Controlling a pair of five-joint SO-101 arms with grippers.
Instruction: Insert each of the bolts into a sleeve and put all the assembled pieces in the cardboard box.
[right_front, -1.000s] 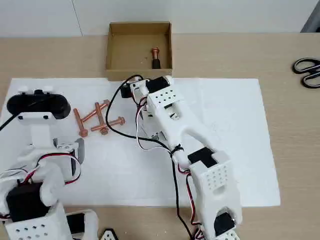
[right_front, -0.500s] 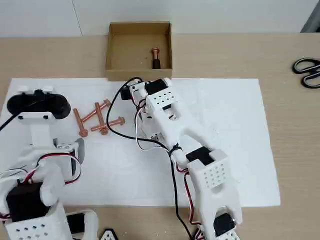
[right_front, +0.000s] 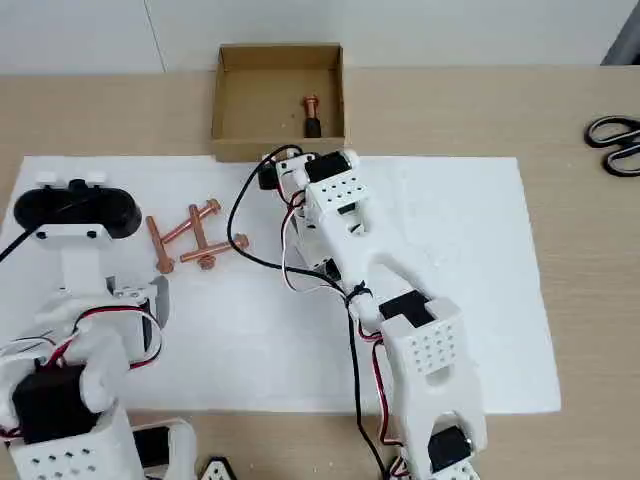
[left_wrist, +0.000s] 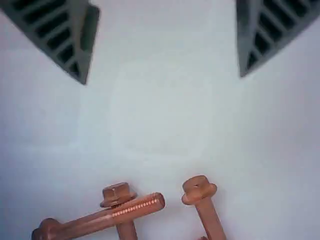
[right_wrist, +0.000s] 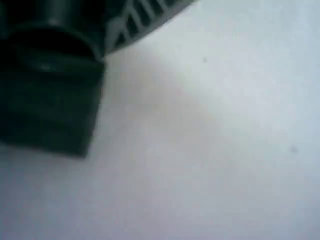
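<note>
I cannot tell whether my right gripper (right_wrist: 102, 35) is clenched. The right arm (right_front: 340, 215) has swung right and farther off within the last second, toward the cardboard box (right_front: 228, 100); I judge no delivery under way. My left gripper (left_wrist: 162, 35) hangs released near the loose copper bolts (right_front: 195, 238), left. One sleeved bolt (right_front: 311, 115) lies in the box: copper head, black sleeve.
</note>
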